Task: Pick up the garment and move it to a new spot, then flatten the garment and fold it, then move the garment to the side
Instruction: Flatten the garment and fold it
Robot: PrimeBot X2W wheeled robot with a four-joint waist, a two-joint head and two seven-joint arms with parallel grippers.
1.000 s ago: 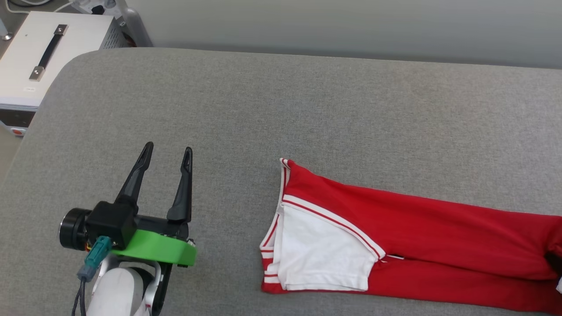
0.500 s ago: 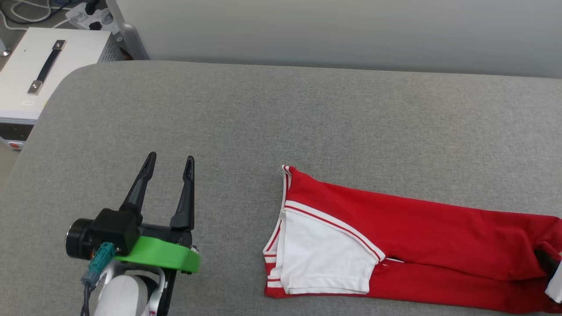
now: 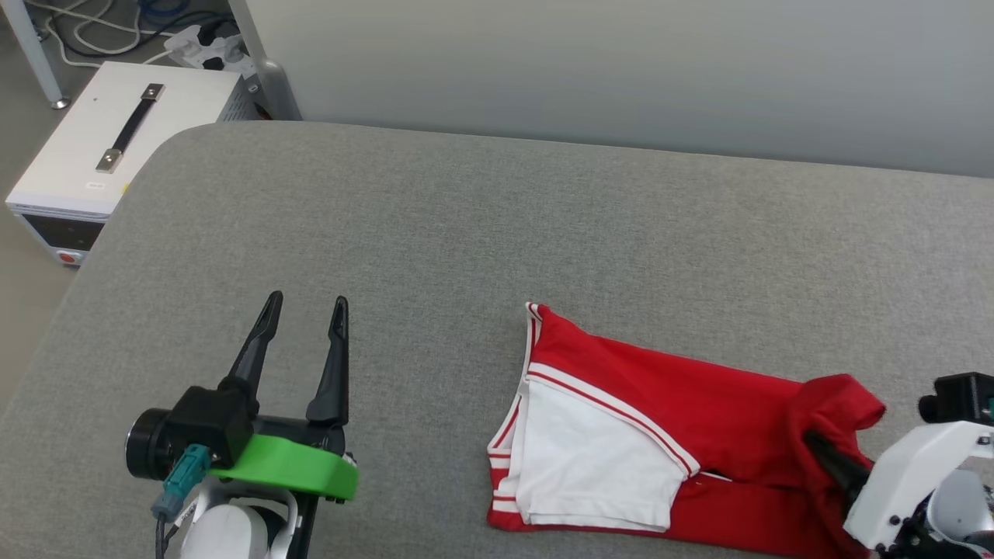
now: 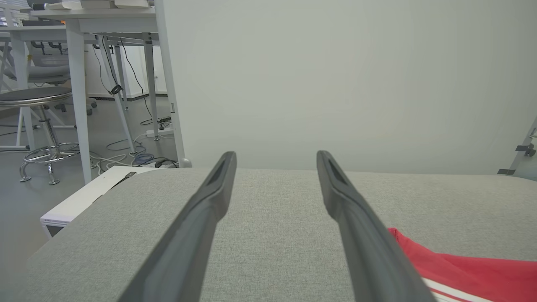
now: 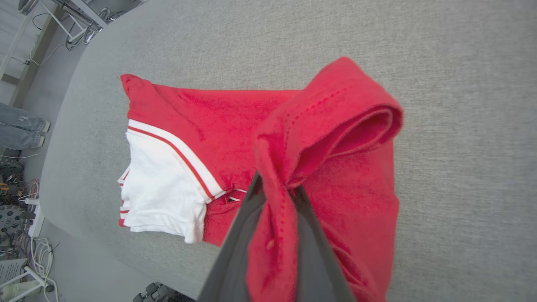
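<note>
Red garment [image 3: 683, 411] on the counter's [image 3: 466, 233] near right part, white sleeve [image 3: 590, 466] flat, hem end lifted. My right fingers [image 5: 249, 209] clench that hem; my left fingers [image 3: 335, 349], spread and empty, hover over the counter's near left. Step, I judge: the fold. Next: lay the hem on the sleeve end, edges aligned, then release.

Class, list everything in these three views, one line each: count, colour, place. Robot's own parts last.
garment: one, red with white sleeve, on table's right part, one end lifted
table: one, grey, under the garment
box: one, white with black handle, floor by table's left corner
stool: one, dark seat, floor at left
person's legs: two, blue jeans, floor beyond table
left gripper: one, black fingers open, above table
right gripper: one, dark fingers shut on garment's end
</note>
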